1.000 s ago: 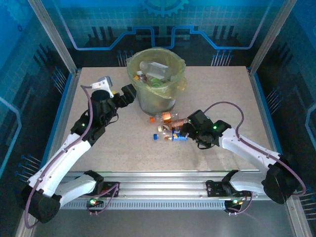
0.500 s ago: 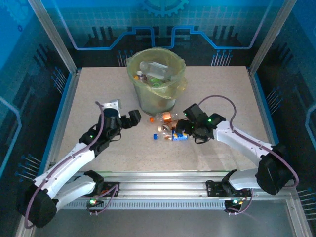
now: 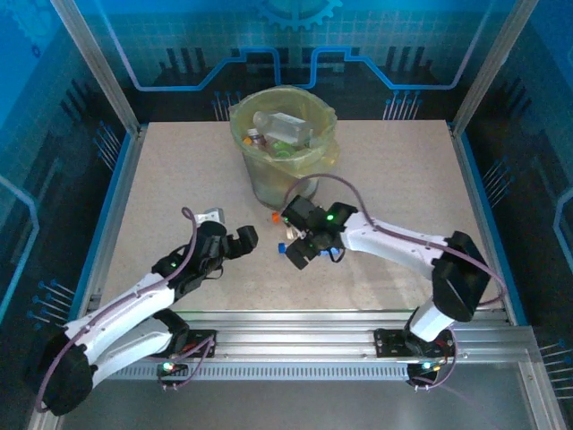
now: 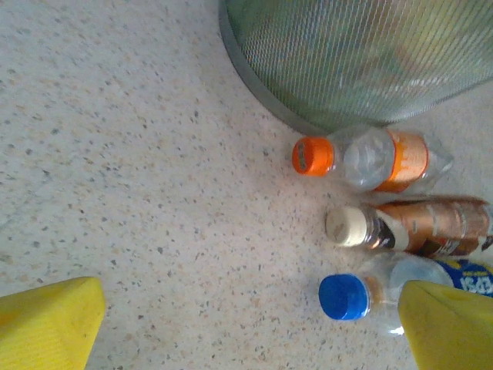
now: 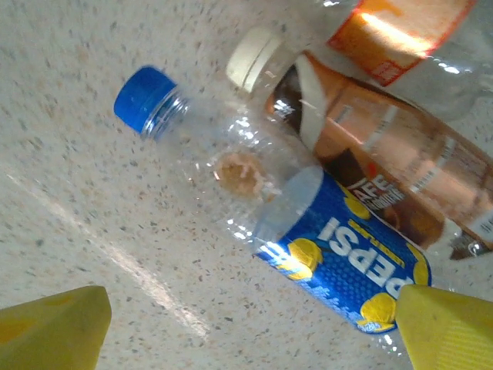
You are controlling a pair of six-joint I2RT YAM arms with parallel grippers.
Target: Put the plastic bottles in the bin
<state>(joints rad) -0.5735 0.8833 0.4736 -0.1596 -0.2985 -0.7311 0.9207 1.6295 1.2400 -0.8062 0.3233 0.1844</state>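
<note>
A grey bin (image 3: 269, 184) lined in yellow is seen just beyond both pincers. The right arm (image 3: 394, 242) is stretched low leftward, the right pincer (image 3: 298, 253) spread wide astride a blue-capped bottle (image 5: 308, 223). The left pincer (image 3: 243, 240) is likewise spread, with a white-capped bottle (image 4: 416, 227) and an orange-capped bottle (image 4: 370, 158) lying ahead of it.

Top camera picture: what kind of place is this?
Probably a robot lab test cell: left arm and right arm mounted on metal rails in front of a speckled table, blue panels around it, a lined bin.
</note>
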